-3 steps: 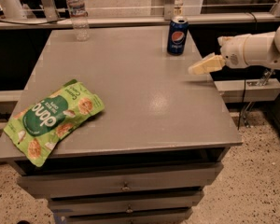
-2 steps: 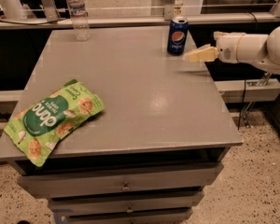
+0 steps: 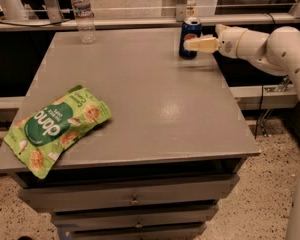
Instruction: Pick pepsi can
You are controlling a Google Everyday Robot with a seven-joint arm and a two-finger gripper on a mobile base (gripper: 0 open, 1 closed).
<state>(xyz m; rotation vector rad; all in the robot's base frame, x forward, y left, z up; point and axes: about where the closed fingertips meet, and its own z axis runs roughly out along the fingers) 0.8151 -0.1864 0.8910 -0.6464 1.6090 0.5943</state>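
So the pepsi can (image 3: 190, 30) sits upright near the table's (image 3: 140, 84) far right corner, gripper (image 3: 194, 45) right at its side (can't tell if it's clamped or loose), so the robot should square up mid-can, squeeze gently, then lift straight up.

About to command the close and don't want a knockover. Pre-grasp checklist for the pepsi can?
1. pepsi can upright on the table: ok.
2. pincer level with the can's middle, overlapping it in the camera view: ok.
3. Can centred inside the pincer: cannot tell.
4. water bottle and snack bag well away from the can: ok.
5. Room behind the can, which stands near the table's far edge: cannot tell.
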